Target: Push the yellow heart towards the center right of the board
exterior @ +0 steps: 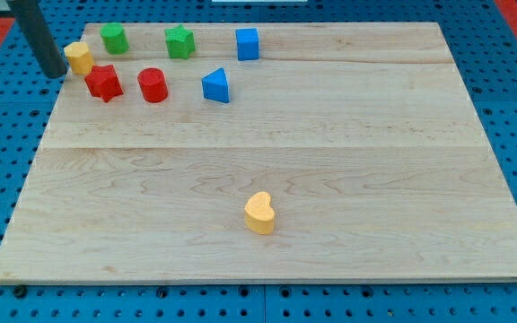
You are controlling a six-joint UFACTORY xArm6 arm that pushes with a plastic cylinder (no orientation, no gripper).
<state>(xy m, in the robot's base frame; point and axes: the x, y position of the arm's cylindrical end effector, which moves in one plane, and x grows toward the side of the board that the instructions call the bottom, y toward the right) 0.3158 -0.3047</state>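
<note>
The yellow heart lies on the wooden board near the view's bottom, a little left of the middle. My tip is at the board's top left edge, just left of a yellow block. The tip is far from the yellow heart, up and to the left of it.
At the view's top left stand a green block, a green star, a blue cube, a red star, a red cylinder and a blue triangular block. A blue pegboard surrounds the board.
</note>
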